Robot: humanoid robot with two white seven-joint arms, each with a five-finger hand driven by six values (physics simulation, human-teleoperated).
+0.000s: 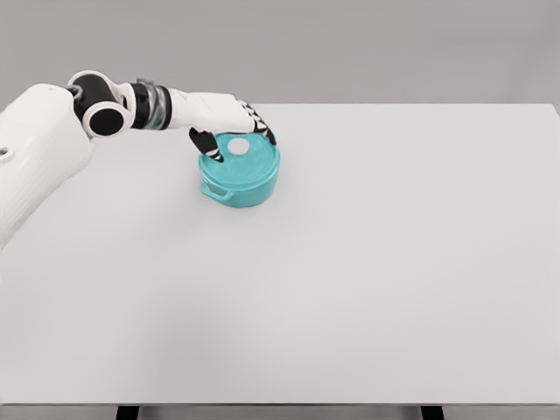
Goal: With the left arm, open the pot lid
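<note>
Risk: left hand hovers over lid, fingers spread, gripping nothing. Knob uncaught; closing off-centre could shove pot across table.

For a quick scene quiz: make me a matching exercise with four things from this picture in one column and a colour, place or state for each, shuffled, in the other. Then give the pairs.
Column one:
1. pot
2. knob on the lid
3. left hand
4. table

Column two:
A. white, wide and flat, bearing the pot
B. teal, standing on the table's left half
C. small, white and round, at the middle of the lid
D. over the lid, dark-tipped fingers spread down around it

Pairs: 1-B, 2-C, 3-D, 4-A
</note>
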